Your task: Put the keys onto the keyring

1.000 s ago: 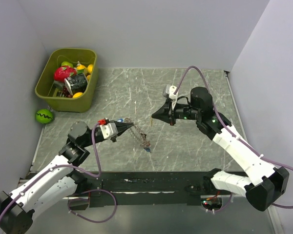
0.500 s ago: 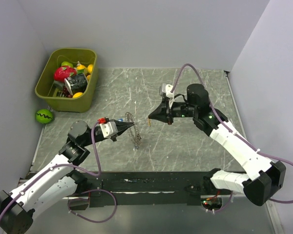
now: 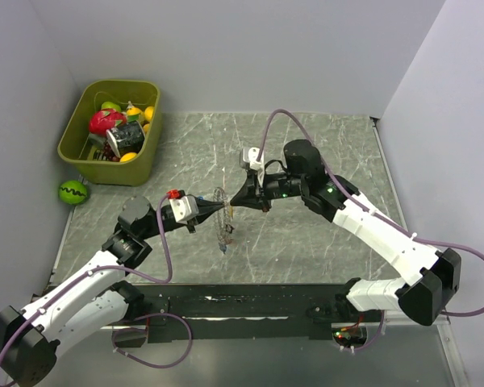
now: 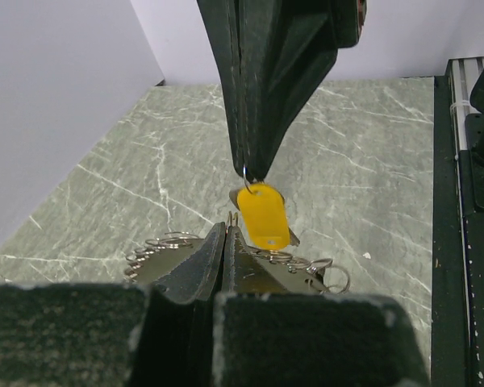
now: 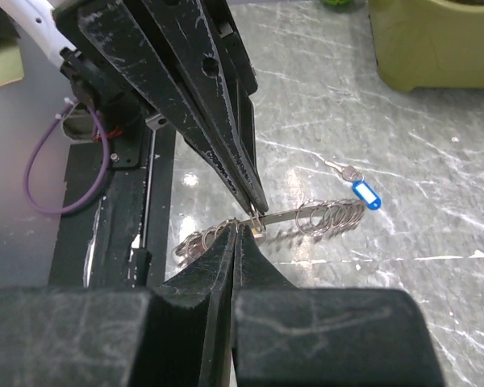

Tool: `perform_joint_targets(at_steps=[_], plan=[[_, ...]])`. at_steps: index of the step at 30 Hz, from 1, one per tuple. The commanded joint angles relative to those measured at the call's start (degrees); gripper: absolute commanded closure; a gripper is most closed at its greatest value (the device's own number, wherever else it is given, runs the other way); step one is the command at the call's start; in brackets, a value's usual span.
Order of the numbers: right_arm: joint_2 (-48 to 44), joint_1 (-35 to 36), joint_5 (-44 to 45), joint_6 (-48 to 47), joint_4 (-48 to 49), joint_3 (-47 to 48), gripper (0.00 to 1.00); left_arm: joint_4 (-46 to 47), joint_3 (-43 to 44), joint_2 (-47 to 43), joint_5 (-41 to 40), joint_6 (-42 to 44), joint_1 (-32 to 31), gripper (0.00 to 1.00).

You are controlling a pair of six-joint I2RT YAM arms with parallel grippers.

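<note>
Above the tabletop (image 3: 306,145), the keyring (image 5: 327,216) is clamped by the left gripper (image 4: 228,234) so the right gripper's (image 5: 238,242) pinched key (image 4: 263,216) can be threaded.

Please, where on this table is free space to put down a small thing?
Free: on the marble table, the far strip between the green bin and the right wall, and the near-right part beside the right arm. Crowded: the centre, where the left pincer holds the keyring, the right pincer holds a yellow-tagged key, and a blue-tagged key lies close by.
</note>
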Motion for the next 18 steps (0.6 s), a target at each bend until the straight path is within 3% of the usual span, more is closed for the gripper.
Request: perform_joint_targets(at_steps=[1, 18], plan=[[1.53, 1.58, 2.80, -1.69, -1.32, 3.16, 1.00, 4.46, 3.13, -0.64, -0.78, -0.51, -0.13, 0.99], [3.11, 2.99, 6.24, -1.07, -0.81, 4.13, 1.00, 3.67, 3.66, -0.20, -0.43, -0.24, -0.13, 0.99]])
